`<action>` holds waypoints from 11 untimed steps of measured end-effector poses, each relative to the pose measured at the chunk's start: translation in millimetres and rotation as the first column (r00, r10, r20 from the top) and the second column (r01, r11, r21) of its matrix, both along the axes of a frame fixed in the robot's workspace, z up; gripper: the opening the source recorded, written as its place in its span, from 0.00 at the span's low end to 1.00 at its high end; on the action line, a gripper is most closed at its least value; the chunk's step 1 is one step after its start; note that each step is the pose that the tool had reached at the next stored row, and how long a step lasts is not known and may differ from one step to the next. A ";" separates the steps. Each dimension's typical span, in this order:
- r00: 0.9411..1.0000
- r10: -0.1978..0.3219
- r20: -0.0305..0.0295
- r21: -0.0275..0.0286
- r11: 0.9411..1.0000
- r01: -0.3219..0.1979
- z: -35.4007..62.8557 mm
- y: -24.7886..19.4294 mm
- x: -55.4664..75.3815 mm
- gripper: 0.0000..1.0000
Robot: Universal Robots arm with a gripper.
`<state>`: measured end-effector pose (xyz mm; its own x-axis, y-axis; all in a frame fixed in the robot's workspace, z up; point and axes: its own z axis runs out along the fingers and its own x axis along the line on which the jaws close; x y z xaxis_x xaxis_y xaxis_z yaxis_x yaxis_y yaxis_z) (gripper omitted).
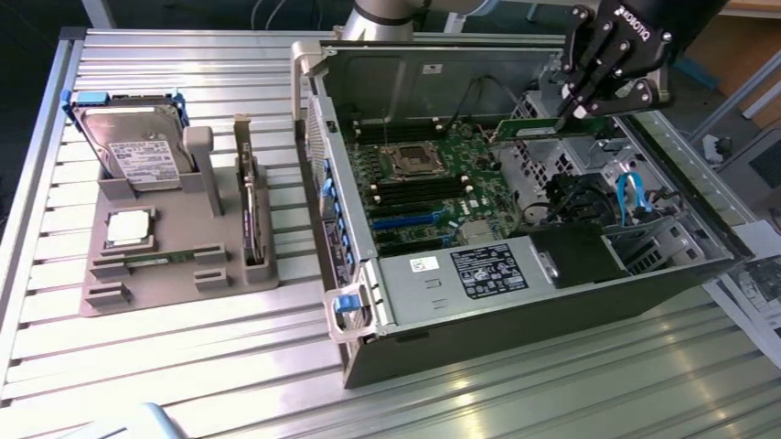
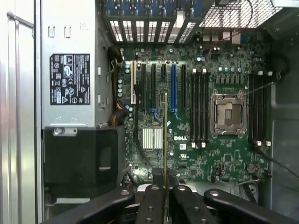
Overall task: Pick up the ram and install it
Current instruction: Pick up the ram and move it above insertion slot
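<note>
The ram (image 1: 528, 129) is a slim green stick hanging over the back of the open computer case (image 1: 488, 311), above the motherboard (image 1: 454, 212). My gripper (image 1: 568, 123) is shut on its middle, reaching down from the exterior view's upper right. In the wrist view the ram (image 2: 165, 140) shows edge-on as a thin pale line running out from between my fingers (image 2: 152, 196), with the gripper (image 2: 165, 187) closed on it. It hovers clear of the board, in line with the expansion slots in the wrist view. The empty processor socket (image 2: 228, 113) lies beside the black memory slots.
A grey parts tray (image 1: 159, 294) on the slatted table at the exterior view's left holds a hard drive (image 1: 128, 146), a square silver chip (image 1: 128, 227), an upright card (image 1: 251, 219) and a slim green strip (image 1: 159, 262). Inside the case are the power supply (image 1: 488, 270) and blue cables (image 1: 628, 197).
</note>
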<state>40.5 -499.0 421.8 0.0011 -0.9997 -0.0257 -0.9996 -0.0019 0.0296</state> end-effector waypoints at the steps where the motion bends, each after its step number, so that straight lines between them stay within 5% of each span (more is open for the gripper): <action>1: 1.000 0.000 0.000 0.000 1.000 0.000 -0.1 0.0 4.3 0.13; 4: 1.000 0.000 0.000 0.000 1.000 0.000 -0.1 0.0 15.6 0.13; 11: 1.000 0.000 0.000 0.000 1.000 0.000 -0.1 0.0 16.3 0.13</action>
